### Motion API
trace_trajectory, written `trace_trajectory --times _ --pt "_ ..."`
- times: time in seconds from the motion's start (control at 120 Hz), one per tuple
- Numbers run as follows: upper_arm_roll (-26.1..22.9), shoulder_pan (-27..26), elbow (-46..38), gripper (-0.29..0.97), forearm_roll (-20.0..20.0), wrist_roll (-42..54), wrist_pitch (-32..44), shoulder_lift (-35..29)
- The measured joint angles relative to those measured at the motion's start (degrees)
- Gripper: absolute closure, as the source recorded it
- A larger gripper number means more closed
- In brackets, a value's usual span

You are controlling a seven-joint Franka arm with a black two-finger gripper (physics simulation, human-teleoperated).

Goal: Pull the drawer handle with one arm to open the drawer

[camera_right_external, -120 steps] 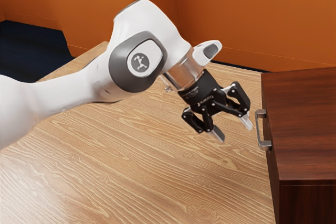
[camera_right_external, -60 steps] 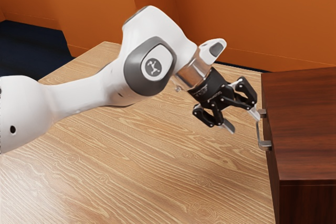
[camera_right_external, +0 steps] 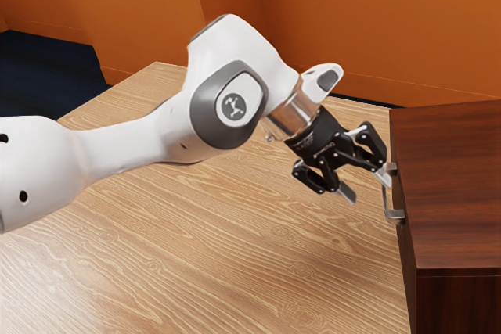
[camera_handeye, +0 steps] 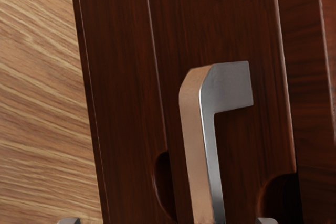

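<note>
Over the wood tabletop [camera_right_external: 196, 256] the tool [camera_right_external: 366, 181] hangs with fingers spread wide, gripping nothing. Just beyond it, the grey handle [camera_right_external: 387, 193] runs upright on the front of the dark cabinet [camera_right_external: 446, 185], facing the arm; one fingertip sits at its upper end. Orange walls [camera_right_external: 391, 13] stand behind.

The arm [camera_right_external: 117, 146] is clad in smooth, rounded white shells. A dark grey round cap [camera_right_external: 229, 107], marked with a small white emblem, is set into one joint. Small dark holes [camera_right_external: 22, 195] are seen in the near link. A polished metal ring [camera_right_external: 288, 117] is fitted behind the black gripper [camera_right_external: 365, 183], whose fingers [camera_right_external: 347, 192] are tipped in pale grey.
</note>
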Motion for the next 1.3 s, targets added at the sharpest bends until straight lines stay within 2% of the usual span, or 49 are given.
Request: trace_trajectory --times 0.75,1.3 --pt "0.2 0.0 0.1 0.31 2.4 1.2 0.1 1.1" --pt "2.4 0.3 0.0 0.32 2.6 1.7 -4.0 -0.4"
